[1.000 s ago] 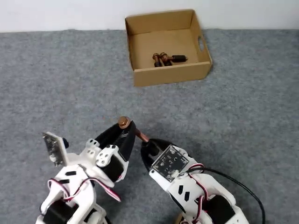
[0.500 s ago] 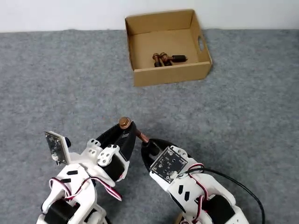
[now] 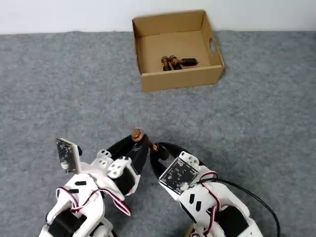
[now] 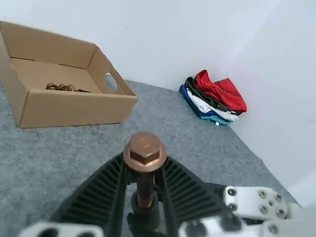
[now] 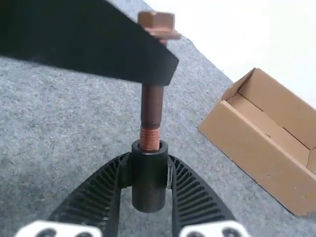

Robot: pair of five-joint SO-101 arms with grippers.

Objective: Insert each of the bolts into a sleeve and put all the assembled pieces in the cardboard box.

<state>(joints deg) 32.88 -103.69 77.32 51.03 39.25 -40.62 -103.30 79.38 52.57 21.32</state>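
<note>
My left gripper is shut on a copper bolt, hex head up, shaft between the black fingers. My right gripper is shut on a black sleeve. The bolt's threaded tip sits in the sleeve's mouth, and the left gripper's finger crosses above it. In the high view the bolt and both grippers meet near the front of the table, left gripper beside right gripper. The cardboard box stands at the back with several assembled pieces inside.
Grey carpet covers the table, with open floor between the arms and the box. A pile of folded clothes lies by the white wall. A black cable trails from the right arm.
The left gripper with the bolt has shifted right and nearer the right gripper, bringing the bolt's tip into the sleeve. The right arm has barely moved.
</note>
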